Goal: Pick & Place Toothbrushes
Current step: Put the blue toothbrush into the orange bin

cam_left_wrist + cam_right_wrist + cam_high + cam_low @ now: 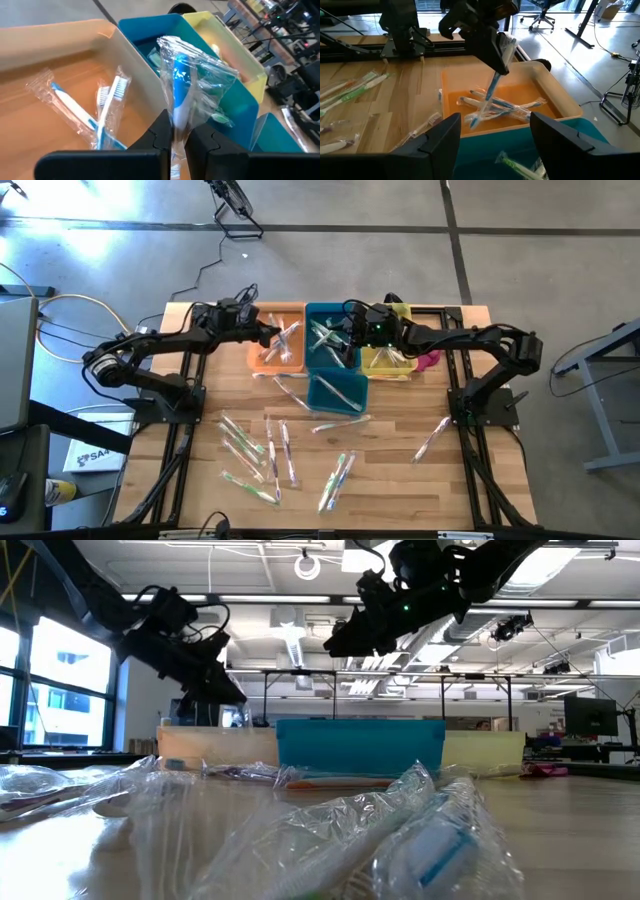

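My left gripper point(272, 332) is above the orange bin point(262, 358), shut on a blue-handled toothbrush point(179, 82) in a clear wrapper. A few wrapped toothbrushes point(505, 107) lie in that bin. My right gripper point(495, 145) stands partly open above the blue bin point(322, 312), with nothing between its fingers. Several more wrapped toothbrushes point(250, 450) lie flat on the near half of the wooden table point(400, 490). Others point(335, 475) lie toward the middle, and one point(432, 438) lies toward the right. My left gripper pinches the wrapped blue toothbrush between its two fingers point(161, 131), with the fingers lying across it. The hold is part way along the handle point(176, 117). The longer part slants down from the fingers point(487, 92) over the orange bin. I cannot tell whether its lower end touches the toothbrushes there.
A yellow bin point(392, 360) stands to the right of the blue one, with a pink cloth point(428, 361) beside it. A second blue bin point(338, 392) sits nearer the table's middle. Black frame rails point(185, 440) run along both sides of the table.
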`<state>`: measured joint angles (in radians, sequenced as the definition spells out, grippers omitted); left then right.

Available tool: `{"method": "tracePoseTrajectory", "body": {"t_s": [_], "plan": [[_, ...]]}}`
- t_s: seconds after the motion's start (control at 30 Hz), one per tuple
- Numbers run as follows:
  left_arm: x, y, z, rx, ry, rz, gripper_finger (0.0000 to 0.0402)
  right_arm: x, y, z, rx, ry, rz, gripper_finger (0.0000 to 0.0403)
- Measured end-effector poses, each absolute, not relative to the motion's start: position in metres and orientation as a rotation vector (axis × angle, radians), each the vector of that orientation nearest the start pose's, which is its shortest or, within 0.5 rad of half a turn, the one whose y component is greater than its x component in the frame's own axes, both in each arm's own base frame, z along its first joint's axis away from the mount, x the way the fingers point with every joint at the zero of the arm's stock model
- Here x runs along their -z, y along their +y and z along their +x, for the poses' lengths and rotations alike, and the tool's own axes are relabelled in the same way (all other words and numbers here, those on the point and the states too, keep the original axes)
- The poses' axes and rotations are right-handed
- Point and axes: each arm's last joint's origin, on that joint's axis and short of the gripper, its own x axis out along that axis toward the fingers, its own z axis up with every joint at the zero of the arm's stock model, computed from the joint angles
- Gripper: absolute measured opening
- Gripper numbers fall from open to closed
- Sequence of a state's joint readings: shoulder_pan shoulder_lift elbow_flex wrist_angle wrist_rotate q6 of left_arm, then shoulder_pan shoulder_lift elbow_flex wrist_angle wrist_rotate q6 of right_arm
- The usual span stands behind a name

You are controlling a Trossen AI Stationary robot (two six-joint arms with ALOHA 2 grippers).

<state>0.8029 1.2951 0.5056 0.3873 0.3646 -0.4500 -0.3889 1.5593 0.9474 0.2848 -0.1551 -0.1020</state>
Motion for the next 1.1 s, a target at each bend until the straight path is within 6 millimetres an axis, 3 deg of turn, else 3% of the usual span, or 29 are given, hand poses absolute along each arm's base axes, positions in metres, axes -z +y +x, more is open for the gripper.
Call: {"method": "tracePoseTrajectory", "body": {"t_s": [0.57, 1.1], "plan": [[-0.1845, 0.1722, 0.1809, -0.604, 0.267, -0.667, 0.0046, -0.2447, -0.1257, 0.3193, 0.218, 0.325, 0.013, 0.0231], [-0.1842, 0.1727, 0.1805, -0.623, 0.273, -0.642, 0.0147, -0.2447, -0.1257, 0.3193, 0.219, 0.325, 0.014, 0.0231]]}}
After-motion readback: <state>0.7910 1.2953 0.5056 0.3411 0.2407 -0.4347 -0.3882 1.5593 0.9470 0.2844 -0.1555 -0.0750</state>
